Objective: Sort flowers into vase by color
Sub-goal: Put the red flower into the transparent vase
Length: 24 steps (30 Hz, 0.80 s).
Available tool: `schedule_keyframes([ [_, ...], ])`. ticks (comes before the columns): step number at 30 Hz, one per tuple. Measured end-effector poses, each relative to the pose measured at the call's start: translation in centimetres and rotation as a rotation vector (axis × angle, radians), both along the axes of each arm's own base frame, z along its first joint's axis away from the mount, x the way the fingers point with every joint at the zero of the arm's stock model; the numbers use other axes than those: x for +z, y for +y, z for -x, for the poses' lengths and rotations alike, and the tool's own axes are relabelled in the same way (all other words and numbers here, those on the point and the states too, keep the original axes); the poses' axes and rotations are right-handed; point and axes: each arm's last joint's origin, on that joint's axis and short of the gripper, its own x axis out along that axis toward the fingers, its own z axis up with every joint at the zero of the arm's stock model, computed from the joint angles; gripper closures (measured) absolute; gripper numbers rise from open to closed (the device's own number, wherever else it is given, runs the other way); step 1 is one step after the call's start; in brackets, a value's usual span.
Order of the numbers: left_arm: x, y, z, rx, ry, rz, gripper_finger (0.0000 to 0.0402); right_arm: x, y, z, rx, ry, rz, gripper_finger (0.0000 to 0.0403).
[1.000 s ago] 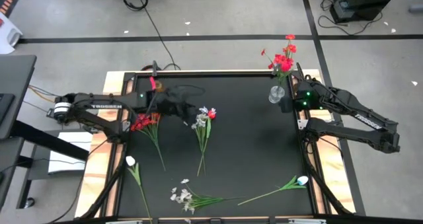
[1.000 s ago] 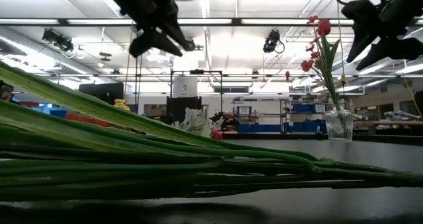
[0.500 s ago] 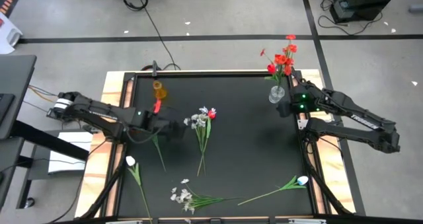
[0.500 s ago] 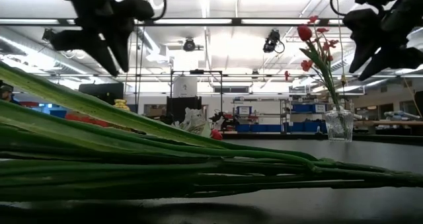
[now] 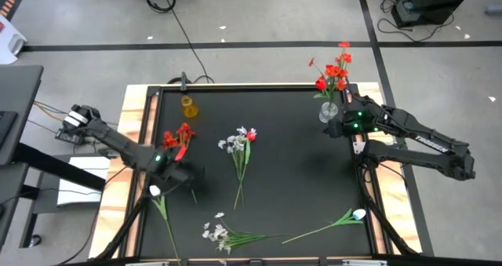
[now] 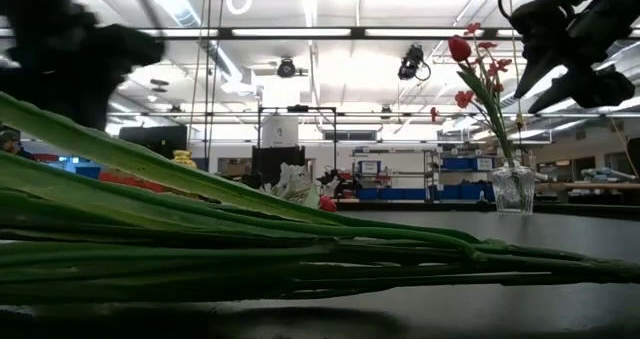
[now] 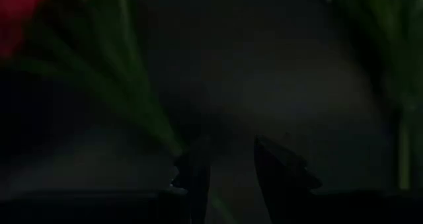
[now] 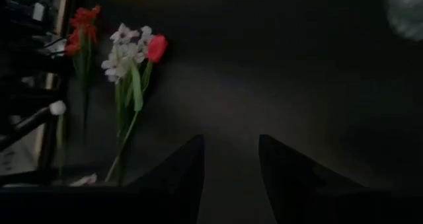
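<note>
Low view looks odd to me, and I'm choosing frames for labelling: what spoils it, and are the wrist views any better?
Low view: green stems lie close to the lens and fill the foreground, ceiling lights glare, and the left arm is a dark smear. Left wrist view: very dark, red bloom out of focus. Right wrist view: dim, but the flowers read clearly.

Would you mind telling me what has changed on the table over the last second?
The left gripper has swung from the table's far side back toward the near left, over the red-bloomed stem. That stem's blooms look slightly shifted. The right gripper stayed beside the glass vase of red flowers; the other stems on the table have not moved.
</note>
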Motion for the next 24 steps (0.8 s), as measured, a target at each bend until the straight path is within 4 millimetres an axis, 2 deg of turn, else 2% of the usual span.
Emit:
schedule_keyframes([
  [4, -0.9, -1.3, 1.4, 0.123, -0.011, 0.044, 0.0276, 0.0, 0.7, -0.3, 0.015, -0.01, -0.053, 0.0249],
  [6, -1.0, -1.3, 1.5, 0.133, -0.001, 0.064, 0.0276, 0.0, 1.0, -0.4, 0.008, -0.006, -0.061, 0.0249],
  [13, -1.4, 0.3, 1.7, 0.207, 0.118, -0.014, 0.0276, -0.3, 1.9, -1.4, -0.008, 0.035, -0.079, 0.025],
  [18, -1.7, 1.5, 0.8, 0.307, 0.109, -0.013, 0.0276, -0.5, 2.8, -2.7, 0.041, 0.037, -0.107, 0.025],
  [24, -2.5, 1.8, -0.4, 0.383, 0.091, 0.008, 0.0262, -1.0, 4.2, -3.6, 0.073, 0.083, -0.132, 0.025],
])
